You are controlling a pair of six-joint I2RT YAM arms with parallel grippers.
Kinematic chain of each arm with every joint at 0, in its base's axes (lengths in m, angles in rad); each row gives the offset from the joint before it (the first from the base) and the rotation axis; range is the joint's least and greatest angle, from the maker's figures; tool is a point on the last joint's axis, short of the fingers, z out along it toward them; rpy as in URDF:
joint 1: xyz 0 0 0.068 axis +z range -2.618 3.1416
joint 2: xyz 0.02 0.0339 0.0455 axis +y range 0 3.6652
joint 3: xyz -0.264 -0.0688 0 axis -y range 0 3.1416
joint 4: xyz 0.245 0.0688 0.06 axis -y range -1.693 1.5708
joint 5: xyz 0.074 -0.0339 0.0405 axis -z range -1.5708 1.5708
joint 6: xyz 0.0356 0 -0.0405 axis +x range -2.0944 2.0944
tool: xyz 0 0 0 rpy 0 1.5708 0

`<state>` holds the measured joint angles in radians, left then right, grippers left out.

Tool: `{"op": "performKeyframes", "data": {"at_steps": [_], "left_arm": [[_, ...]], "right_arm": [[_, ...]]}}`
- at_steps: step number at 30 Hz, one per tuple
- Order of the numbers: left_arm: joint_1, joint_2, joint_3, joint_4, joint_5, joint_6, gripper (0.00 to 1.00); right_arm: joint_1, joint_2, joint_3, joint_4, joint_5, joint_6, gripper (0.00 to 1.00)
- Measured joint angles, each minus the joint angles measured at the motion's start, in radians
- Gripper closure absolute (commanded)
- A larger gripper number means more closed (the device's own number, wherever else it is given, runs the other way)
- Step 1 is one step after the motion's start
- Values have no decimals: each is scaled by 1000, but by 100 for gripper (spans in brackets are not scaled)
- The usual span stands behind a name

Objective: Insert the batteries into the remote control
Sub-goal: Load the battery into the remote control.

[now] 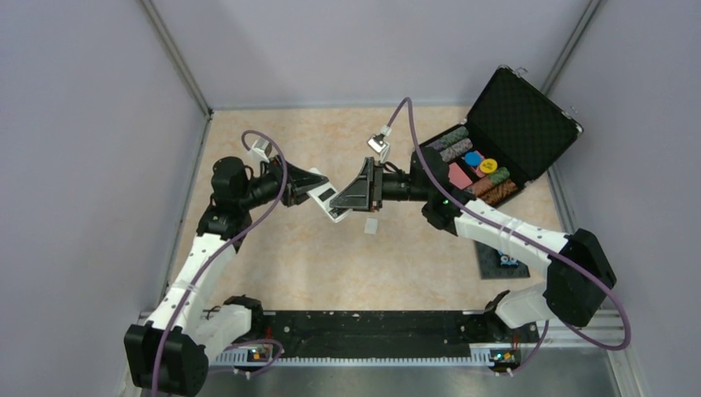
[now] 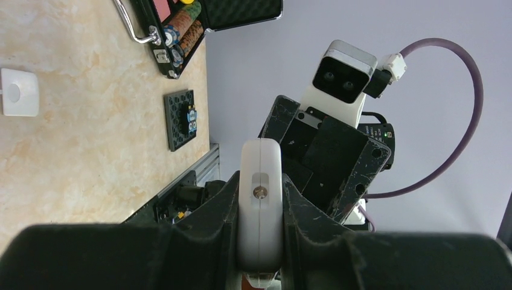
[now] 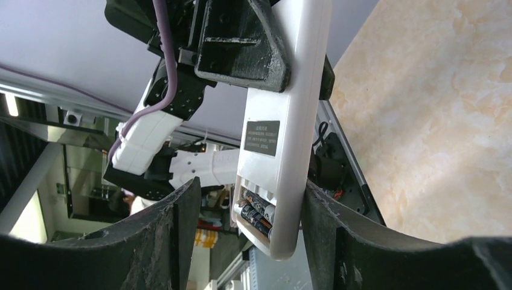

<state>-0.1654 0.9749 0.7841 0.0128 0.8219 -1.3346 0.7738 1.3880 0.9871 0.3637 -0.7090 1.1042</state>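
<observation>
Nearest the arm bases, a blue gadget [image 1: 506, 260] on its black pad [image 1: 493, 256] lies off to the right and is not part of the work. Farther in, a small white cover piece [image 1: 371, 225] rests on the table [image 1: 289, 265]. Above it, the left gripper [image 1: 310, 188] holds the remote control [image 1: 331, 203] in mid-air, clamped firmly on its flat faces. The right gripper [image 3: 247, 190] stands open, one finger on each side of the remote's free end, gripping nothing. The batteries [image 3: 255, 212] sit side by side in the uncovered bay. The shell is probably light, stiff and smooth, so grip it by the flat faces, clear of the bay. While uncovered, the cells could slip out if tilted. Farthest away stands an open case [image 1: 496, 141].
</observation>
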Motion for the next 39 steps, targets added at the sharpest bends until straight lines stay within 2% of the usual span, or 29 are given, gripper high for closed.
{"op": "performKeyframes", "data": {"at_steps": [3,7,13,22,23,24,26,31,33,35,39], "left_arm": [[0,9,1,0,1,0,100],[-1,21,3,0,13,-2,100],[-1,38,14,1,11,-1,100],[-2,38,20,9,18,7,100],[-2,38,20,9,18,8,100],[-2,38,20,9,19,10,100],[-2,38,20,9,18,14,100],[-1,38,20,9,9,21,100],[-1,38,20,10,3,23,100],[-1,38,20,13,-2,30,100],[-1,30,20,23,-6,55,100]], "right_arm": [[-5,3,0,-5,-16,-7,44],[-10,10,0,-21,-43,-38,56],[-11,28,0,-35,-90,-57,59],[-20,35,0,-35,-116,-52,82],[-21,37,0,-34,-118,-49,82],[-23,39,0,-31,-122,-45,80],[-25,43,0,-27,-128,-37,71],[-31,46,0,-5,-138,-22,30],[-32,46,1,2,-138,-21,26],[-34,42,1,2,-131,-21,26],[-41,18,1,-10,-115,-31,36]]}}
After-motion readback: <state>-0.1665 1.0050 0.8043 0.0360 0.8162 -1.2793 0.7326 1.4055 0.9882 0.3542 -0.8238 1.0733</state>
